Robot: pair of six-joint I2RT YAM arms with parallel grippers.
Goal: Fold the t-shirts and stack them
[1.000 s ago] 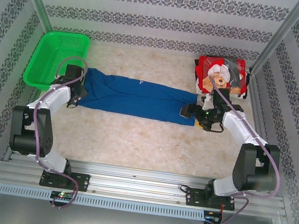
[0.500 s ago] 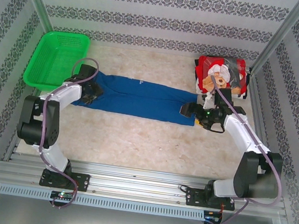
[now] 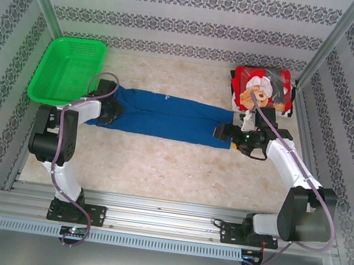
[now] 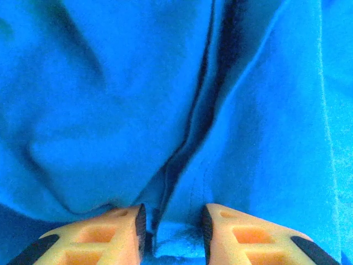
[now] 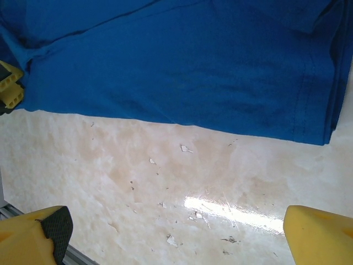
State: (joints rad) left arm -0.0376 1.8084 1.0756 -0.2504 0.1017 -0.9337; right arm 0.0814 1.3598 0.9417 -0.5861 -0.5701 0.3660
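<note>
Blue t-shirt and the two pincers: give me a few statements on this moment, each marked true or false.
1. The left pincer straddles a fold of the blue t-shirt. True.
2. The blue t-shirt lies inside the green basket. False: it lies stretched across the table, beside the basket.
3. The right pincer is wide open over bare table. True.
4. The red t-shirt is stacked on the blue one. False: it lies folded beyond the blue one's right end.
</note>
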